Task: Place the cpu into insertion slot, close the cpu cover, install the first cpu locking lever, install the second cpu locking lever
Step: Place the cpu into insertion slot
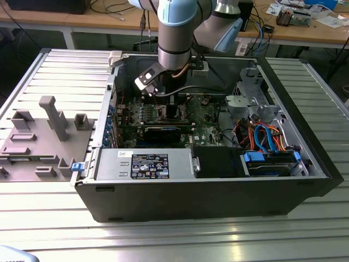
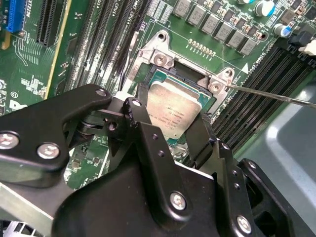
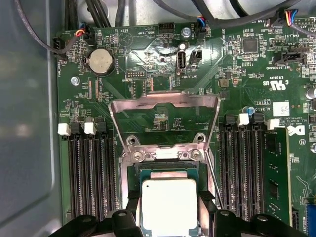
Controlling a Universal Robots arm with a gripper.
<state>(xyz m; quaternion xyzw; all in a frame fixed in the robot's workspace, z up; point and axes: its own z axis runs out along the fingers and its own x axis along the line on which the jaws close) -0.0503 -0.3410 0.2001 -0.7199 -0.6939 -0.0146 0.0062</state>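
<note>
Cpu (image 2: 170,106), flat silver-grey square, in tool (image 2: 167,118)

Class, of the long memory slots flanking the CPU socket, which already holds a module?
The one with the green memory module in it, outermost in the bank away from the grey case wall; the rest are empty.

I see the cpu (image 3: 169,205), a flat square chip with a silver-grey top, lying over the insertion slot (image 2: 190,74), a dark metal-rimmed socket in the green board. The cpu cover (image 3: 148,98), a thin silvery frame, stands swung open, hinged at the slot's edge.
</note>
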